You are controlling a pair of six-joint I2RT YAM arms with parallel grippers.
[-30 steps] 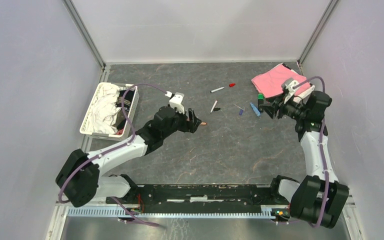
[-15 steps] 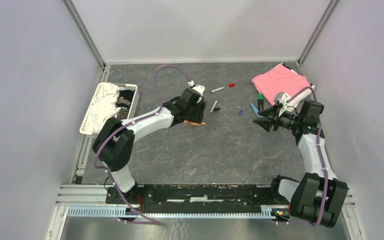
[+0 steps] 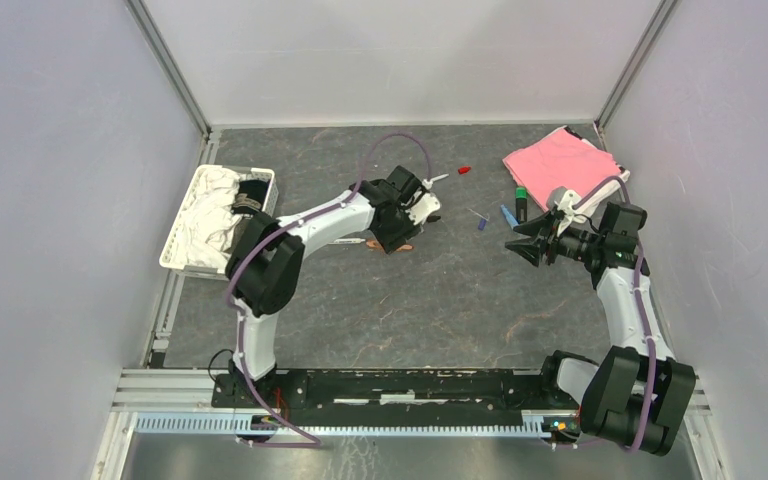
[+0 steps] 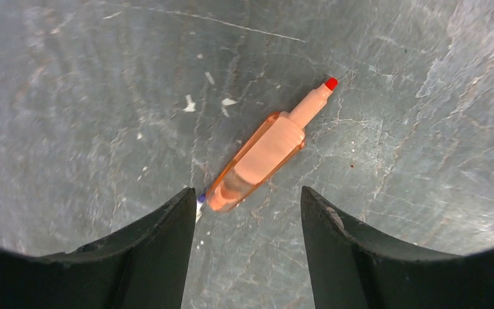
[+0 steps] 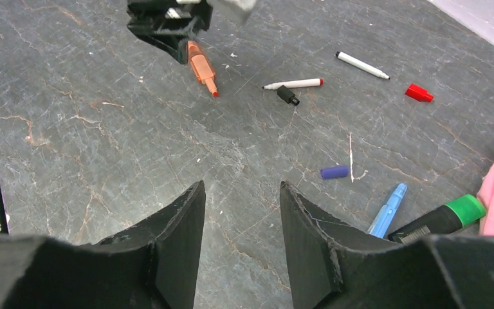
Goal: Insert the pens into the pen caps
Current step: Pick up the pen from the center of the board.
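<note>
— Hovering over the orange marker (image 4: pixel 264 154), the left gripper (image 4: pixel 247 196) is lining up a pick, isn't it?

— It is looking that way. Its fingers are standing wide apart and holding nothing. The marker is lying flat on the table (image 4: pixel 71 96) between them, its red tip pointing toward 1 o'clock in the left wrist view. Most pens are not sitting in a cap, so the task is only getting started.

— What is the next move asking for?

— Probably lowering and closing across the barrel. The fingers are straddling the rear end at a slant, so a small wrist turn and a nudge toward 1 o'clock would be squaring the grip.

— And the right gripper (image 5: pixel 241 190)?

— It is hanging open and empty, well apart from the marker. In its own view the black cap (image 5: pixel 287 94) is lying toward 1 o'clock, the red cap (image 5: pixel 419 93) toward 2 o'clock and the blue-purple cap (image 5: pixel 334 172) toward 3 o'clock. It is likely going to be fetching one, though which cap fits the marker cannot be told.

— Is any writing showing?

— No brand or label is reading clearly on any barrel.
</note>
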